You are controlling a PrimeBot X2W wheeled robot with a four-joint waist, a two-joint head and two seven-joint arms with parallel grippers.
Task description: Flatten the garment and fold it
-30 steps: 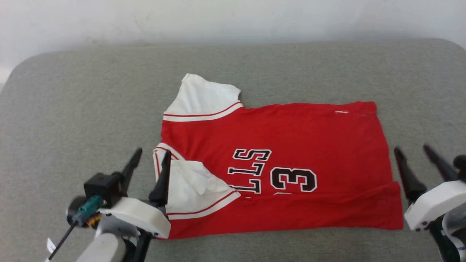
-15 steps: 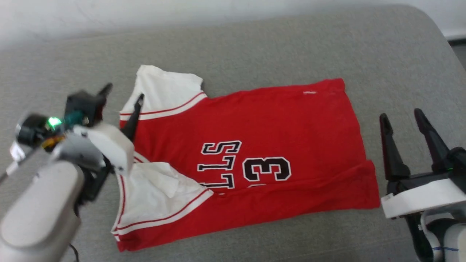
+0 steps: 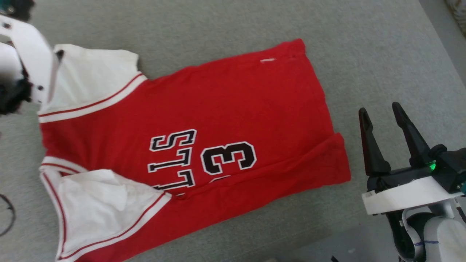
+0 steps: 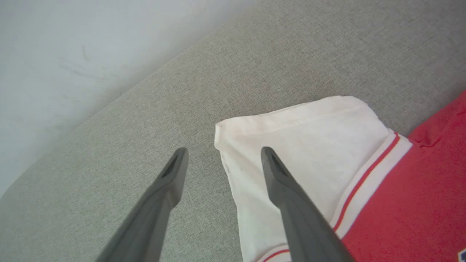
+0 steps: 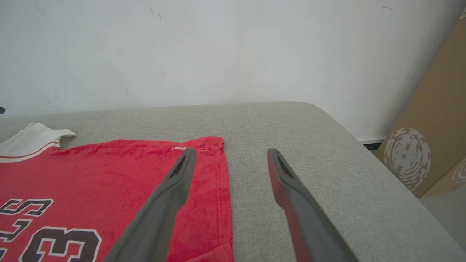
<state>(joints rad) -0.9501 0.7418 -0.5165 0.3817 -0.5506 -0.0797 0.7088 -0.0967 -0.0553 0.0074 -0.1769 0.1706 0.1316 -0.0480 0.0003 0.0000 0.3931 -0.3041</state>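
Note:
The red jersey T-shirt (image 3: 225, 102) lies spread on the grey cushion, lettering and number 3 (image 3: 228, 158) facing up. Its near long edge is folded over and covers part of the letters. The near white sleeve (image 3: 98, 207) is creased and lies partly on the body. My left gripper (image 4: 224, 151) is open above the corner of the far white sleeve (image 4: 309, 138), one finger on each side of its edge. Its white wrist housing (image 3: 29, 47) shows at the head view's upper left. My right gripper (image 3: 380, 111) stands open and empty beside the hem (image 5: 218, 174).
A grey cushioned surface (image 3: 218, 22) carries the shirt and runs back to a white wall (image 5: 218, 47). Its rounded right edge (image 5: 382, 171) drops toward the floor, where a cardboard box (image 5: 433, 120) leans. A dark cable loop (image 3: 7, 218) shows at the left edge.
The head camera has swung, shifting the whole picture. My left gripper has left the near sleeve and moved up to the far sleeve. The right gripper has stayed open beside the hem.

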